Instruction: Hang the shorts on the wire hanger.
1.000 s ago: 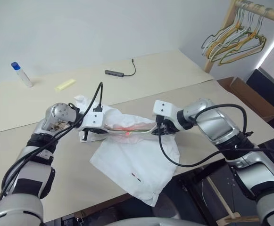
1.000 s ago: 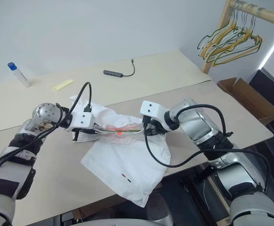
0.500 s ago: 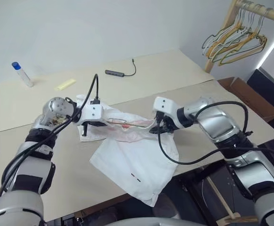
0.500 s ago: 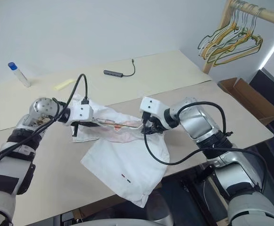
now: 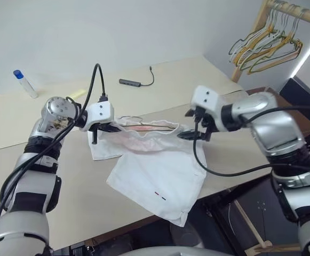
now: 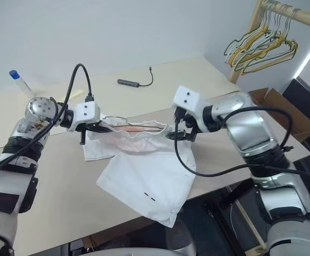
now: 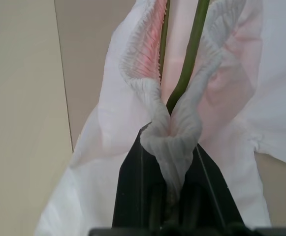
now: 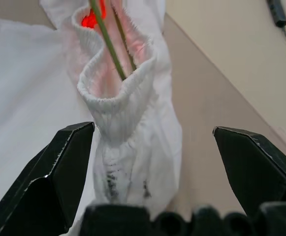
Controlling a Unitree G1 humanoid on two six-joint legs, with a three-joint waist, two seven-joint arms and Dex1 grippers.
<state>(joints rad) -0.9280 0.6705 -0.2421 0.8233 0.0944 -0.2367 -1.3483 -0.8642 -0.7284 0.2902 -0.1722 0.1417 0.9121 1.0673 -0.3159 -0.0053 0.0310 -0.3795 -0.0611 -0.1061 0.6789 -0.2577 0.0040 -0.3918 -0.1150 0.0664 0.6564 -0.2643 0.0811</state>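
The white shorts (image 5: 155,165) are lifted at the waistband, and their legs drape down onto the table (image 5: 64,202). The thin wire hanger (image 7: 189,54) runs inside the stretched waistband, and I also see the wire hanger (image 5: 144,127) from above. My left gripper (image 5: 111,127) is shut on the waistband's left end, pinching the gathered elastic (image 7: 171,130). My right gripper (image 5: 189,134) stands wide open at the right end. That end (image 8: 115,105) lies between the spread fingers (image 8: 66,157) and neither finger touches it.
A wooden rack with bunched yellow and green hangers (image 5: 267,48) stands at the back right. A USB hub with cable (image 5: 130,82) and a blue-capped bottle (image 5: 24,84) lie on the far table. A cardboard box (image 6: 275,104) sits beyond the right edge.
My right gripper has opened, let go of the waistband's right end and risen. The left gripper has lifted its end a little, and the waistband now hangs stretched above the table.
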